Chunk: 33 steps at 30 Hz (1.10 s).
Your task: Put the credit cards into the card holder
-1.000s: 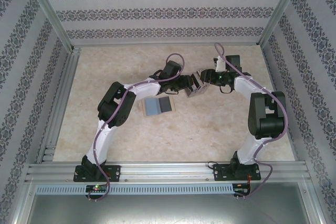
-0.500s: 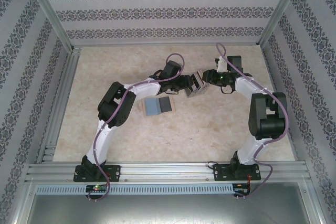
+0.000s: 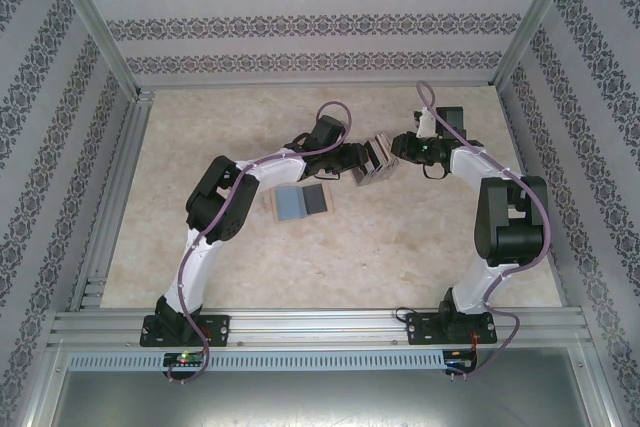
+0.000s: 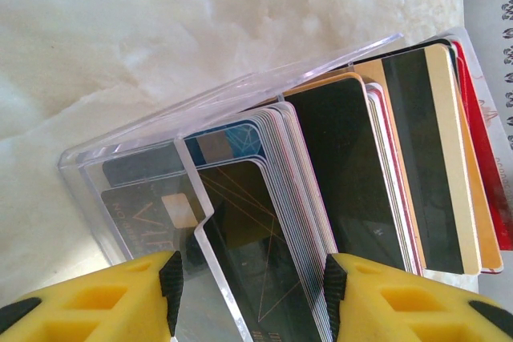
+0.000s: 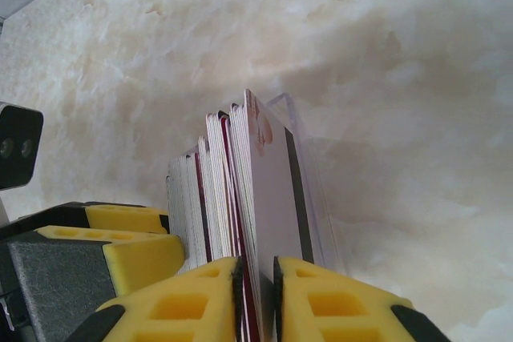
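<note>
A clear plastic card holder (image 4: 120, 174) is packed with a fanned stack of credit cards (image 4: 353, 166). My left gripper (image 4: 251, 290) is part open across the holder and the lower cards, above the table (image 3: 376, 157). From the other side, my right gripper (image 5: 256, 298) is closing, its pads just off the outer end of the stack, next to the holder's clear wall (image 5: 309, 190). One yellow finger (image 5: 128, 254) of the left gripper shows beside the stack. Both grippers meet mid-table, left (image 3: 362, 161) and right (image 3: 392, 147).
A flat grey and tan piece (image 3: 298, 202) lies on the marble-patterned table (image 3: 250, 257) below the left forearm. Patterned walls and aluminium frame rails (image 3: 110, 197) enclose the workspace on three sides.
The right gripper's jaws have narrowed from half open, and it has shifted slightly right. The left arm and the holder have stayed still.
</note>
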### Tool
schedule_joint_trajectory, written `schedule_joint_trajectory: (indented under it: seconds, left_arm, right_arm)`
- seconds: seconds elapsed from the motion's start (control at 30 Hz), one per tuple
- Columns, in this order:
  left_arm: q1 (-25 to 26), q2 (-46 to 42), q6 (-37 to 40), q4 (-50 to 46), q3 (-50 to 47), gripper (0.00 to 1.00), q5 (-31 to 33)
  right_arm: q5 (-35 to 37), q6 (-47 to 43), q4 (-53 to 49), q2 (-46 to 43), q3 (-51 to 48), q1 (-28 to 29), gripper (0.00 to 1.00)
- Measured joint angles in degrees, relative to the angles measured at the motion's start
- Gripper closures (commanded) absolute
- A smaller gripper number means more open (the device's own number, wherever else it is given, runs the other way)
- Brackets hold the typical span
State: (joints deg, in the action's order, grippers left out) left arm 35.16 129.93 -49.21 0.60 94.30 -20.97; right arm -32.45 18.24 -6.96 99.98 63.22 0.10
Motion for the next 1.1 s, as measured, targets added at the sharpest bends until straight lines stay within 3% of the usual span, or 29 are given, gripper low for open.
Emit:
schedule_joint_trajectory:
  seconds: [0.37, 1.1]
  left_arm:
    - [0.0, 0.0, 0.0, 0.0, 0.0, 0.48, 0.0]
    - [0.0, -0.6, 0.1, 0.0, -0.9, 0.48, 0.0]
  right_arm:
    - [0.0, 0.1, 0.4, -0.8, -1.0, -0.7, 0.88]
    - [1.7, 1.1, 4.3, -7.1, -5.8, -2.1, 0.91]
